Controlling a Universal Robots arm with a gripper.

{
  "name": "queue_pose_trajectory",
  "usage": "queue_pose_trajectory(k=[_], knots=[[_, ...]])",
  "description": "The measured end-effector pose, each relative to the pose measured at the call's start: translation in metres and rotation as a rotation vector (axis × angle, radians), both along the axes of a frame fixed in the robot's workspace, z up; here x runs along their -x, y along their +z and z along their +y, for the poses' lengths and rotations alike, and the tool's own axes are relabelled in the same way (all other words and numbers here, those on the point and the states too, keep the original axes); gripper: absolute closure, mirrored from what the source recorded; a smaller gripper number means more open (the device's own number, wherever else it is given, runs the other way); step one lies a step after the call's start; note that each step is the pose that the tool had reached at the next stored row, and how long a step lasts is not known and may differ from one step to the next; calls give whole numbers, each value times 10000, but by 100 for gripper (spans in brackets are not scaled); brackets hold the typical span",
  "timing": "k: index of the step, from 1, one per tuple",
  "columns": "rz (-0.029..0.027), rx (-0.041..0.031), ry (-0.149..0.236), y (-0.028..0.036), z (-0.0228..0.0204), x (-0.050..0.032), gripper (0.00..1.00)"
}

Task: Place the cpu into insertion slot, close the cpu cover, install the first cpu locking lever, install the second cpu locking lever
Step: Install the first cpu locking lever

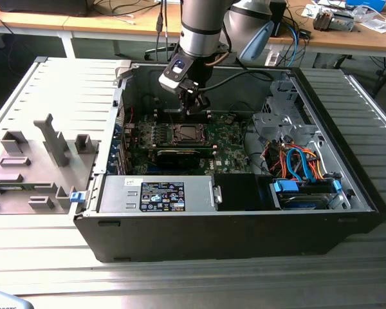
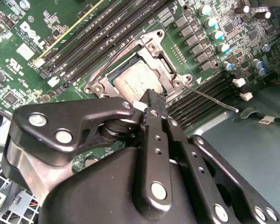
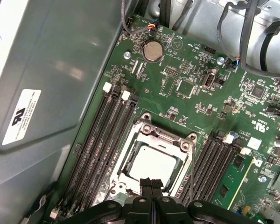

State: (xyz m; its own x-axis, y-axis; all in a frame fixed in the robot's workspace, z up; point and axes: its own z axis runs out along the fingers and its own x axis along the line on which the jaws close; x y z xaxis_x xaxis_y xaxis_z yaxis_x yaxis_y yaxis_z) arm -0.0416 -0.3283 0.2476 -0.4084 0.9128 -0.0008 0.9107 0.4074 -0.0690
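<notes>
The cpu (image 2: pixel 130 84) lies flat in the insertion slot (image 1: pixel 185 133) on the green board, its silver face (image 3: pixel 151 165) showing through a square window. The cpu cover (image 2: pixel 155 50) lies down around it as a silvery frame (image 3: pixel 165 135). One thin locking lever (image 2: pixel 210 97) sticks out sideways from a corner of the socket over the black memory slots. A second lever (image 2: pixel 115 57) runs along the opposite side of the socket. My gripper (image 2: pixel 151 99) is shut with nothing in it, its tip at the socket's edge (image 3: pixel 151 183) by the base of the sticking-out lever. In the exterior view the gripper (image 1: pixel 194 106) hangs just above the socket.
Black memory slots (image 3: pixel 102 144) flank the socket on both sides. The open case holds a drive cage with orange and blue cables (image 1: pixel 296 161) at the exterior view's right and a power supply (image 1: pixel 161 193) in front. A grey fixture tray (image 1: pixel 32 167) lies at the left.
</notes>
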Motion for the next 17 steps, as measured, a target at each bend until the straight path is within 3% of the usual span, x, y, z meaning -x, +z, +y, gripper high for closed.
queue_pose_trajectory(k=[17], knots=[[0, 0, 338, 0, 0, 0, 89]])
